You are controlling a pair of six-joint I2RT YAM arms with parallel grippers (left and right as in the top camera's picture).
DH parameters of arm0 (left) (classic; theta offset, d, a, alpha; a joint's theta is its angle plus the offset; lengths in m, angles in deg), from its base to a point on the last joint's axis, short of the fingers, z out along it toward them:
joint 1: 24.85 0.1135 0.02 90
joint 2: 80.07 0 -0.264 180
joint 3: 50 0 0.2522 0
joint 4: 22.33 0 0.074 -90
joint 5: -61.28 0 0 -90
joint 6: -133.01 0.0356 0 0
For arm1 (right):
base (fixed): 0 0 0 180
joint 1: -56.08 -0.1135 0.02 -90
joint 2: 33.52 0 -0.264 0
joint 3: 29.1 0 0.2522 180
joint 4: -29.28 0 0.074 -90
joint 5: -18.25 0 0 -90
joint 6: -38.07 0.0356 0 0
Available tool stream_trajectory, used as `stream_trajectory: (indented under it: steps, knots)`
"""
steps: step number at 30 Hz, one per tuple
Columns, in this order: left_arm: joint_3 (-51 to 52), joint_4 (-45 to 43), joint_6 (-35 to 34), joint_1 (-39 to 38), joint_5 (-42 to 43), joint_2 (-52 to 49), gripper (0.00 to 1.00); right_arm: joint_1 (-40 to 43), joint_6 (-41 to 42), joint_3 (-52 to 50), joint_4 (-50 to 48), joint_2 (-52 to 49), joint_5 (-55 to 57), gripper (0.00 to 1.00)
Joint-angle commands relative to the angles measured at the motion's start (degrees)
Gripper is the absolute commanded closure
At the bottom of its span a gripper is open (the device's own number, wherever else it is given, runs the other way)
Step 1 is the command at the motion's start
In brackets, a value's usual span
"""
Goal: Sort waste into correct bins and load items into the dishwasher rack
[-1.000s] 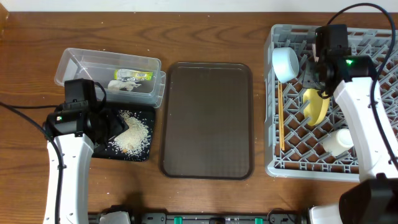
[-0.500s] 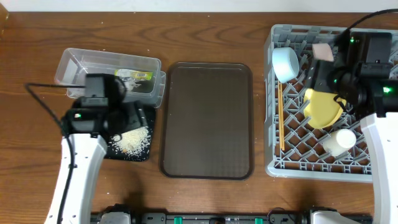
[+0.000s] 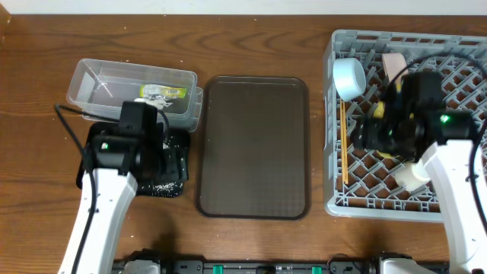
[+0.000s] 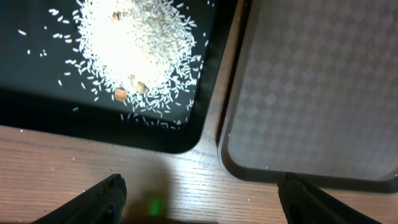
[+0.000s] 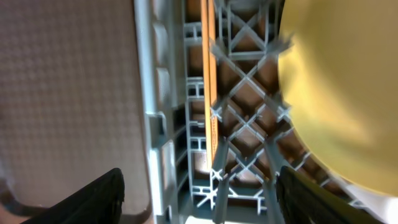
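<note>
Left gripper point(image 4: 200, 190): fingers spread, holding nothing, above the black tray point(image 4: 37, 93) of rice point(image 4: 140, 37) just left of the brown tray point(image 3: 253, 144). Right gripper point(image 5: 199, 193): fingers spread, holding nothing, over the rack point(image 3: 380, 207) right of the brown tray. The yellow plate point(image 5: 336, 93) and chopsticks point(image 5: 208, 62) lie in that rack.

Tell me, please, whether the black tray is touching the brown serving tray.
Apart. The left wrist view shows a strip of bare wooden table between the black tray and the brown serving tray.
</note>
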Motion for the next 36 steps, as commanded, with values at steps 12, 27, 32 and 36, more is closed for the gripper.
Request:
stream_trajectory:
  steps: [12,27,32,36]
  knots:
    - [10.1,-5.81,-1.42,-0.13,-1.81,37.18,0.07,-0.48,1.9,-26.51,-15.41,37.77,4.48,0.01]
    - [10.08,-6.97,-1.42,-0.13,-1.79,43.43,0.06,-0.48,1.88,-27.67,-14.99,48.3,4.92,0.01]
    - [10.08,-6.97,-1.42,-0.13,-1.79,43.43,0.06,-0.48,1.88,-27.67,-14.99,48.3,4.92,0.01]
    - [10.08,-6.97,-1.42,-0.13,-1.79,43.43,0.06,-0.48,1.88,-27.67,-14.99,48.3,4.92,0.01]
